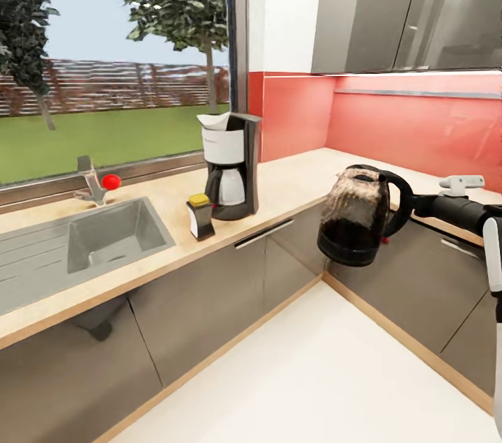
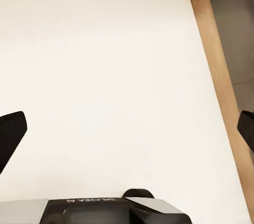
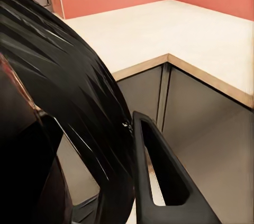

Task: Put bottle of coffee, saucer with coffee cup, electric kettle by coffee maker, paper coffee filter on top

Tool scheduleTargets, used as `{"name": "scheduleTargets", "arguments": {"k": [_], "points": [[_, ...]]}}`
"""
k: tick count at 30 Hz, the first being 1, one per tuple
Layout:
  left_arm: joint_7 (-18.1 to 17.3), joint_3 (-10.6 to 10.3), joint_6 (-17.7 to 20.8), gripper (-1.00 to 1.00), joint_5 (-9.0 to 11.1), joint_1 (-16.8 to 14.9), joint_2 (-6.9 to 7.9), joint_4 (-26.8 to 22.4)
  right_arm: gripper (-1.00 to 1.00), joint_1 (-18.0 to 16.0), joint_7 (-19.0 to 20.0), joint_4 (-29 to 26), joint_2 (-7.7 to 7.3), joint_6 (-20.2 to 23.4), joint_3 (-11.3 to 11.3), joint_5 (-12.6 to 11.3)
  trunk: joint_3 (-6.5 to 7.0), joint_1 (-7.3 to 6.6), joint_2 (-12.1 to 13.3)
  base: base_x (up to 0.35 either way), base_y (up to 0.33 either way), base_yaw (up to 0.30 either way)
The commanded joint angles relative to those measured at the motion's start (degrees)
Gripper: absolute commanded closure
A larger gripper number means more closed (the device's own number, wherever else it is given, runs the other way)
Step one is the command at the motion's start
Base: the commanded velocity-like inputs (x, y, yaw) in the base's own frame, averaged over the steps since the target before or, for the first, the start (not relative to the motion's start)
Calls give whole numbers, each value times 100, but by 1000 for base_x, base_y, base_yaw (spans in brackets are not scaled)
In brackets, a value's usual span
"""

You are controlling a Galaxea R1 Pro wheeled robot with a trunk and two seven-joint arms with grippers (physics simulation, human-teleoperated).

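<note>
The black coffee maker [image 1: 231, 165] stands on the kitchen countertop [image 1: 293, 181] by the window. A white paper coffee filter [image 1: 213, 121] pokes out of its top. The bottle of coffee [image 1: 200, 217], with a yellow cap, stands just left of it near the counter's front edge. My right gripper [image 1: 408, 204] is shut on the black handle of the electric kettle [image 1: 354, 217], which hangs in the air in front of the counter's inner corner. In the right wrist view the kettle's handle [image 3: 69, 102] lies against one of the fingers [image 3: 159, 176]. My left gripper [image 2: 127, 131] is open over the white floor.
A grey sink [image 1: 104, 237] with a faucet [image 1: 90, 181] and a red ball [image 1: 111, 181] lies left of the bottle. A small white item [image 1: 461, 183] on top of my right wrist is part of my arm. Grey cabinet fronts [image 1: 209, 296] and a wooden plinth strip [image 2: 219, 75] border the floor.
</note>
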Motion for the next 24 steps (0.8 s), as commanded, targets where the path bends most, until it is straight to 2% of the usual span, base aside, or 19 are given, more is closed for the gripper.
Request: {"name": "scheduleTargets", "arguments": {"k": [1,18,24], "points": [[-11,-50,-34,-100,38,-3,1,2,100,-5,29,-3,0,31,-7,-18,-6,2,-4,174,-266,0],[-9,-54,-34,-100,38,-3,1,2,100,-4,29,-9,0,31,-12,-18,-6,2,-4,181,-267,6],[-10,-49,-34,-100,38,-1,1,2,100,-5,29,-5,0,31,-15,-18,7,2,-4,141,-215,207]]}}
